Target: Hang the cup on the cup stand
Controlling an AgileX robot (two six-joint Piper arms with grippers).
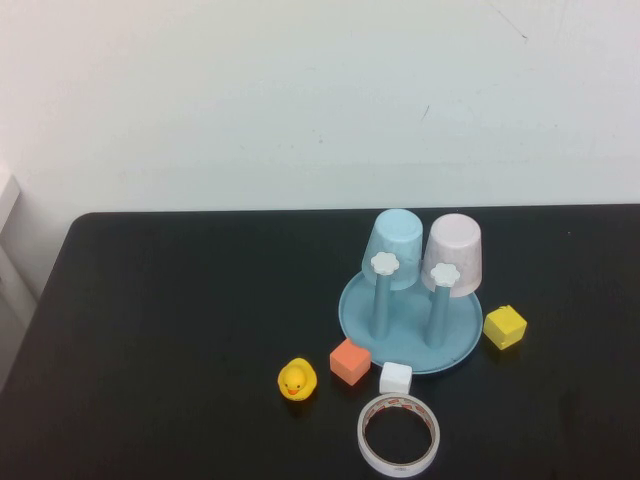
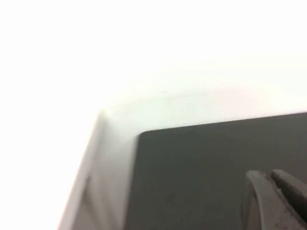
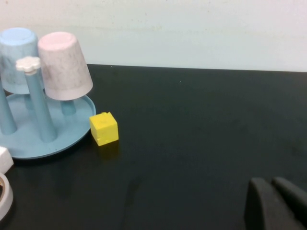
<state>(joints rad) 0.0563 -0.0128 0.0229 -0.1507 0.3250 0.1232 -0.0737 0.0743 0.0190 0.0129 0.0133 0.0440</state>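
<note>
The pale pink cup (image 1: 455, 254) (image 3: 64, 66) hangs upside down over a back peg of the light blue cup stand (image 1: 408, 345) (image 3: 53, 141). A light blue cup (image 1: 394, 249) (image 3: 19, 57) hangs upside down beside it, on its left in the high view. Two front pegs with white flower caps stand bare. Neither arm shows in the high view. My left gripper (image 2: 269, 176) is shut over bare black table near a corner, holding nothing. My right gripper (image 3: 271, 182) is shut and empty, high over the table, well apart from the stand.
A yellow cube (image 1: 504, 327) (image 3: 104, 128) lies just right of the stand. In front of it lie an orange cube (image 1: 350, 361), a white cube (image 1: 395, 378), a yellow rubber duck (image 1: 296, 380) and a tape roll (image 1: 398, 434). A white wall borders the table's far edge.
</note>
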